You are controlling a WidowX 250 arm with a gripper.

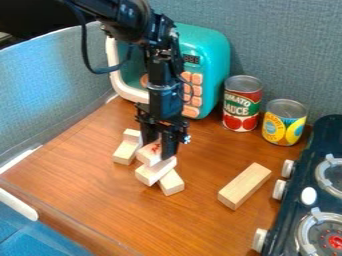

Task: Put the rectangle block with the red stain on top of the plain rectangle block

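"How many blocks do you count?"

"Five at least, all pale wood; that clump overlaps, so I can't swear to more. One plain block [244,185] lies well apart, near the stove [294,205]. Two cans, too: tomato sauce [242,103] and a yellow-labelled one [284,122]. One turquoise toy microwave [217,55]."

"And the stained block [147,154]?"

"Pale, with small red marks on its upper face. It's in the clump in front of the microwave, just above or on another block [154,172]; can't tell if they touch. The gripper [160,150] has it pinched between its fingers."
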